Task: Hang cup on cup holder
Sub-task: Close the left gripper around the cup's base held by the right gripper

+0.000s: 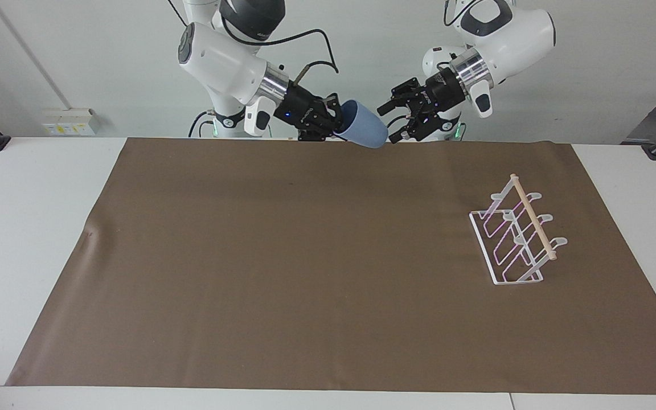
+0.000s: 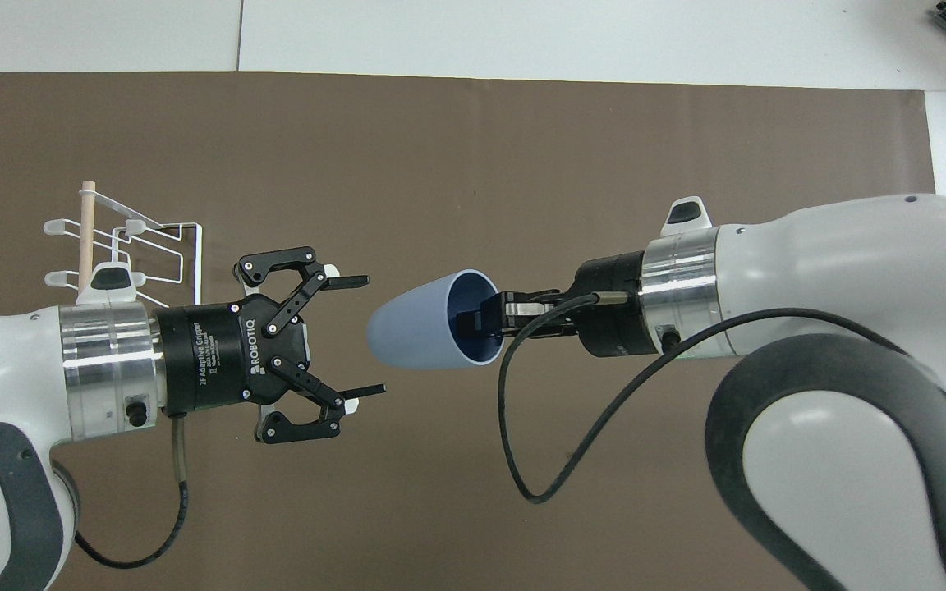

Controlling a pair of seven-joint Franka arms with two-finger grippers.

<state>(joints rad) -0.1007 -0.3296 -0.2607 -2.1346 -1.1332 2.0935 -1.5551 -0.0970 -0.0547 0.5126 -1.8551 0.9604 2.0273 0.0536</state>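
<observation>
Right gripper [image 2: 481,318] slanting down, clamped on cup [image 2: 428,322] rim, base toward wide-open, empty, down-slanting left gripper [image 2: 366,336].

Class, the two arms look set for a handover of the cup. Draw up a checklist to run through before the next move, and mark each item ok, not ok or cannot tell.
1. Right gripper shut on the cup, pinching its rim wall: ok.
2. Left gripper open, wide enough for the cup's base: ok.
3. Cup's base points at the left gripper: ok.
4. Left gripper around the cup: not ok, a gap remains.
5. Cup holder upright, prongs free: ok.
6. Grip firmness: cannot tell.
</observation>
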